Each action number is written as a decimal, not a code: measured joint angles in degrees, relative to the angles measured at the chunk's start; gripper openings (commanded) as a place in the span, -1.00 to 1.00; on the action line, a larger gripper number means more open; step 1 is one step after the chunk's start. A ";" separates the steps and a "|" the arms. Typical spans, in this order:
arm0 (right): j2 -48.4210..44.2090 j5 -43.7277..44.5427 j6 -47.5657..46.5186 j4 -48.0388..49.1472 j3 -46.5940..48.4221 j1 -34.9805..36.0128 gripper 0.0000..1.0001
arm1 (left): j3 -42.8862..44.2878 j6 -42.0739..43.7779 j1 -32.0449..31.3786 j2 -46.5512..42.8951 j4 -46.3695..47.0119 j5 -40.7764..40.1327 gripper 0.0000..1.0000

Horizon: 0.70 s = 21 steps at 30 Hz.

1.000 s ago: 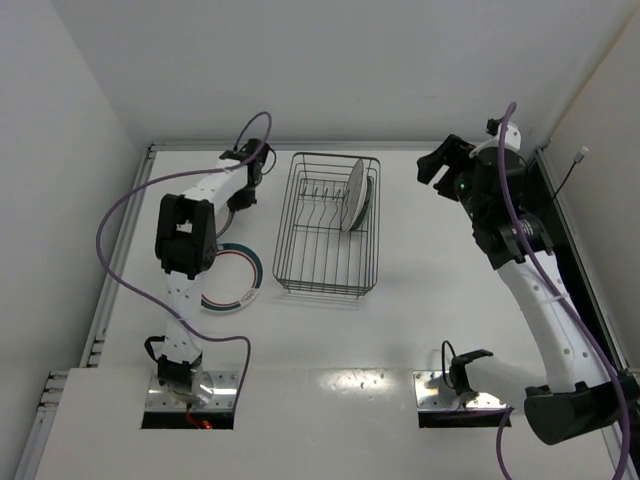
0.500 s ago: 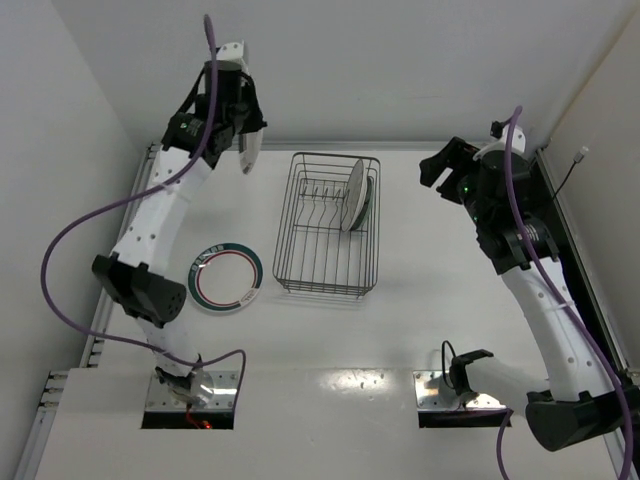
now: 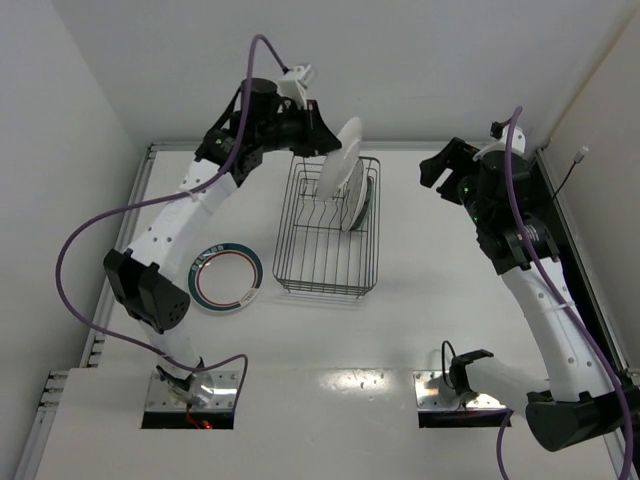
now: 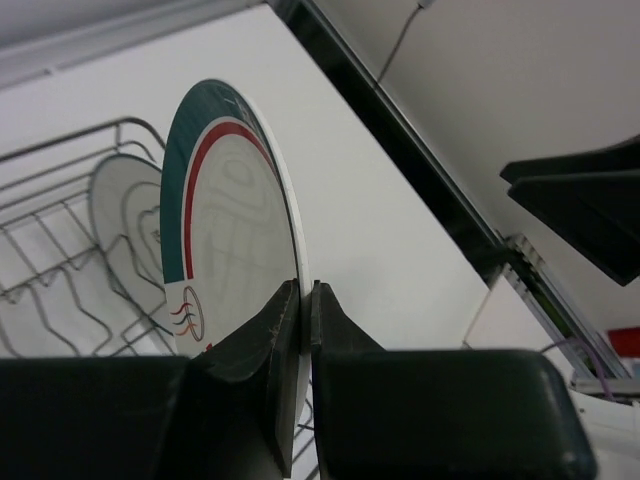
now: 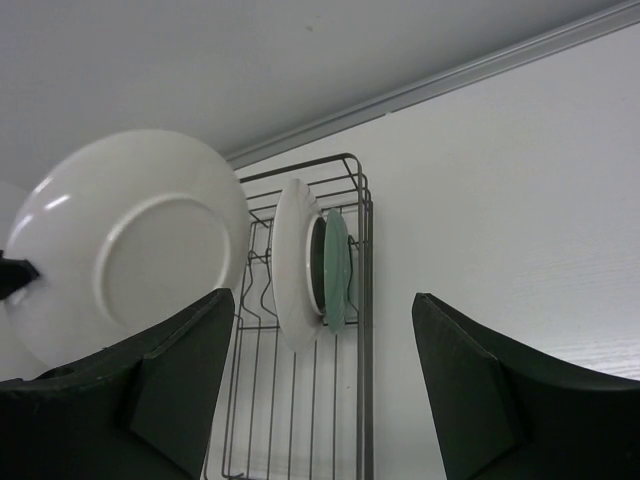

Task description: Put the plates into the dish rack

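Note:
My left gripper (image 3: 318,140) is shut on the rim of a white plate with green-red rim rings (image 3: 338,157), holding it on edge above the far end of the dish rack (image 3: 300,270). The same plate shows in the left wrist view (image 4: 225,230) and, from its back, in the right wrist view (image 5: 125,240). A white-grey plate (image 3: 352,196) and a small teal plate (image 5: 336,268) stand upright in the rack's far right. A second ringed plate (image 3: 227,277) lies flat on the table left of the rack. My right gripper (image 3: 440,165) is open and empty, right of the rack.
A raised ledge (image 3: 340,146) runs along the table's far edge behind the rack. A dark rail (image 3: 570,260) borders the right side. Mounting plates (image 3: 455,398) sit at the near edge.
My left arm has lifted the ringed plate off the table at the far left and swung it right, over the rack's far end. The right arm has barely moved.

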 measured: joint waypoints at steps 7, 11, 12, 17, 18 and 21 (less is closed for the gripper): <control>0.00 0.02 0.00 -0.09 0.00 0.02 0.39 | -5.40 -3.21 -1.55 0.72 5.05 2.93 -1.00; 0.00 0.02 -0.02 -0.09 0.00 0.00 0.39 | -9.11 -4.74 -1.55 0.70 8.98 1.38 -1.00; 0.00 0.02 -0.02 -0.09 0.00 0.00 0.39 | -10.58 -5.14 -1.55 0.70 9.49 0.96 -1.00; 0.04 0.02 -0.02 -0.09 0.00 0.02 0.39 | -15.26 -7.63 -1.55 0.70 12.02 -2.01 -1.00; 0.04 0.02 -0.02 -0.11 0.00 0.02 0.39 | -15.87 -8.17 -1.55 0.70 12.39 -2.47 -1.00; 0.04 0.00 -0.02 -0.11 0.00 0.00 0.39 | -17.00 -9.70 -1.55 0.70 13.97 -3.76 -1.00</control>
